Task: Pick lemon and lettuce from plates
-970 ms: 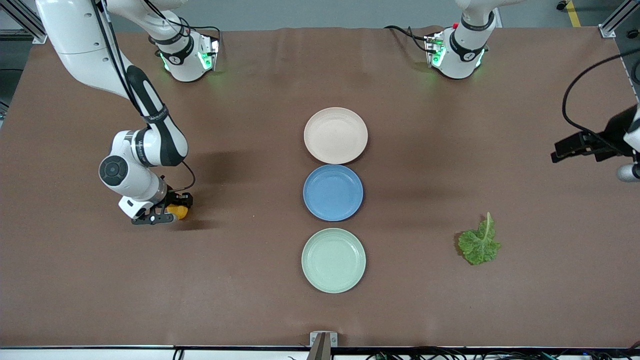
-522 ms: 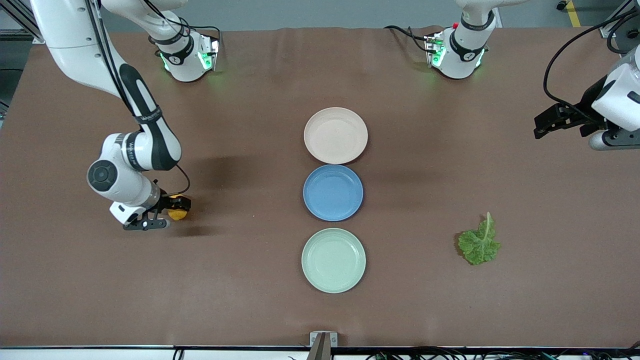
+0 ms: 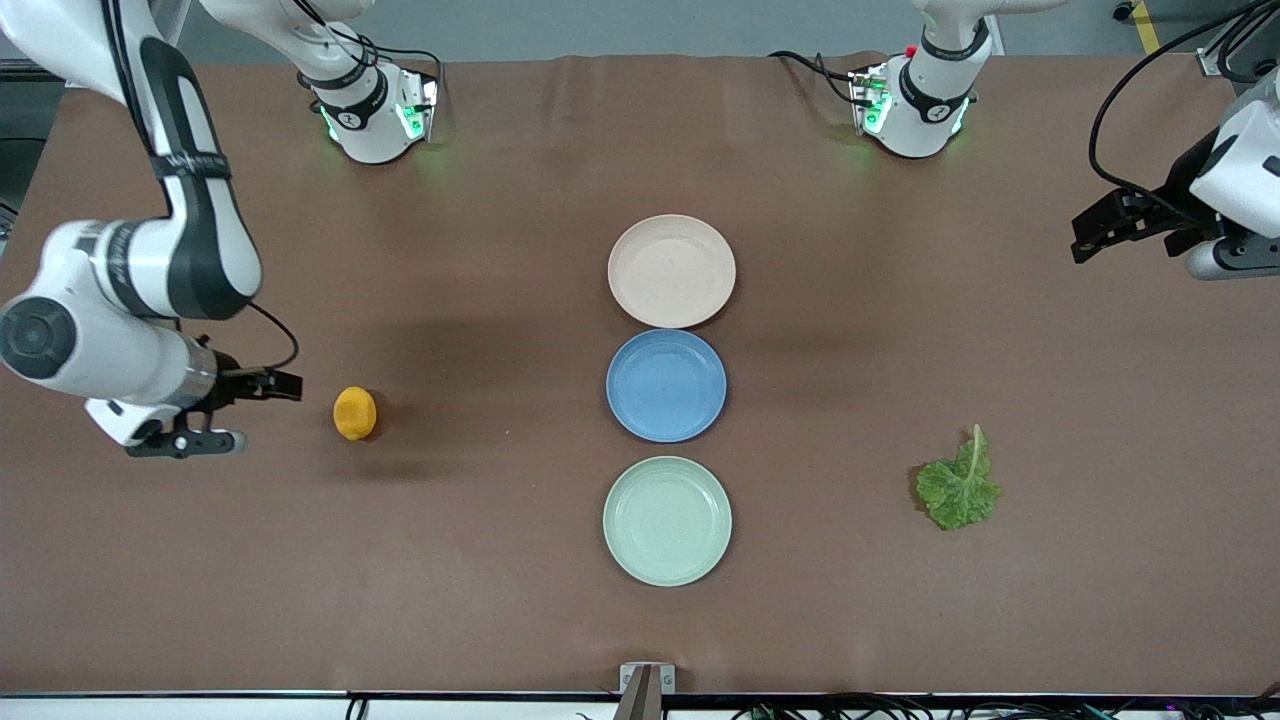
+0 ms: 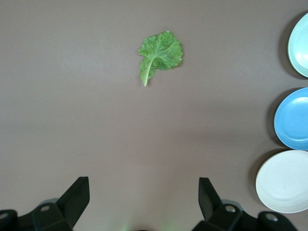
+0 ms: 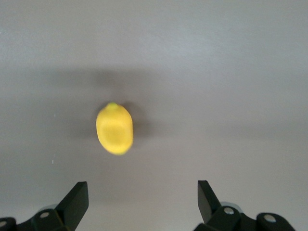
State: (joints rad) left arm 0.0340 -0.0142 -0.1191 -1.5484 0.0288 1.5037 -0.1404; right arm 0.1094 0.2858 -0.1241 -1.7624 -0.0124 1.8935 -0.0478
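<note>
The lemon [image 3: 354,413] lies on the bare table toward the right arm's end; it also shows in the right wrist view [image 5: 114,129]. My right gripper [image 3: 262,412] hangs beside it, open and empty [image 5: 143,195], apart from it. The lettuce [image 3: 958,485] lies on the bare table toward the left arm's end, also in the left wrist view [image 4: 159,53]. My left gripper [image 3: 1082,238] is open and empty [image 4: 144,192], up over the table's end, well away from the lettuce. The beige-pink plate [image 3: 671,270] and the mint green plate [image 3: 667,520] are both empty.
A blue plate [image 3: 666,385] sits empty between the two other plates, in a row down the table's middle. The left wrist view shows the mint plate [image 4: 301,45], the blue plate [image 4: 293,118] and the beige plate [image 4: 284,180]. Both arm bases stand along the table's edge farthest from the camera.
My right gripper has let go of the lemon, opened and drawn back toward the right arm's end of the table. The lemon stays on the table. My left gripper moved away from the lettuce.
</note>
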